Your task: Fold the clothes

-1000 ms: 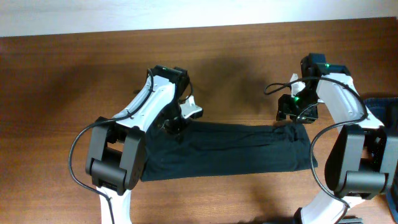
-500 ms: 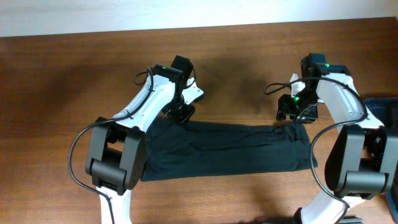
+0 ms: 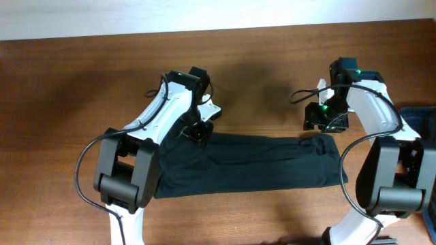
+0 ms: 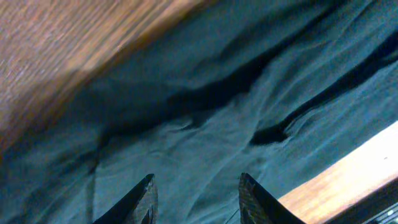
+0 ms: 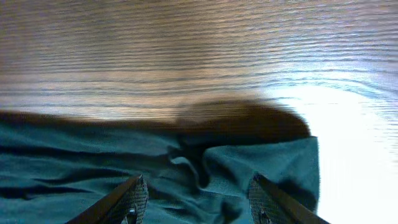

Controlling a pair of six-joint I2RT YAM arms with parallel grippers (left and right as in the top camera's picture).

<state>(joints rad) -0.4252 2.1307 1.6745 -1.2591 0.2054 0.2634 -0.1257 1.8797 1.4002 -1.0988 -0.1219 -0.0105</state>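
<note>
The clothes (image 3: 252,163), a black T-shirt, lie folded into a long band across the wooden table (image 3: 68,102). My left gripper (image 3: 195,129) hovers over the band's upper left corner. In the left wrist view that gripper (image 4: 196,190) is open, with wrinkled fabric (image 4: 205,124) beneath it and nothing between its fingers. My right gripper (image 3: 325,124) stands over the band's upper right corner. The right wrist view shows it (image 5: 199,190) open above the cloth's edge (image 5: 74,162), where a small fold curls up. No logo shows.
A blue bin stands at the table's right edge, behind the right arm. Bare wood stretches behind the shirt up to the pale wall strip (image 3: 136,17), and also to the shirt's left.
My left gripper has opened and let go of the shirt's upper left edge, rising briefly and settling back just over it. The right gripper has not moved.
</note>
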